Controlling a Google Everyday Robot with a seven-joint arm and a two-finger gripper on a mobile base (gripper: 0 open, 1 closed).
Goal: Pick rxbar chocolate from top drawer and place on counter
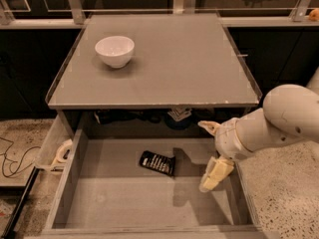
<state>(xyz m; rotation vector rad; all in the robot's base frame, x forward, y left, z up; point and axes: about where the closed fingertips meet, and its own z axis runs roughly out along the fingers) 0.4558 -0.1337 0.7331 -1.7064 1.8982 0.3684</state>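
Note:
The rxbar chocolate (157, 163), a flat black wrapper with white lettering, lies on the floor of the open grey top drawer (114, 203), near its middle back. My gripper (209, 153) hangs over the drawer's right side, to the right of the bar and apart from it. Its two pale fingers (215, 174) are spread wide, one up near the counter's front edge and one lower down. It holds nothing. The grey counter (179, 63) sits above the drawer.
A white bowl (114, 51) stands on the counter's back left. A narrow pale side tray with a tape roll (62, 152) is left of the drawer. Dark packaged items (174, 117) sit in the shadow behind the drawer. Speckled floor (289, 193) lies right.

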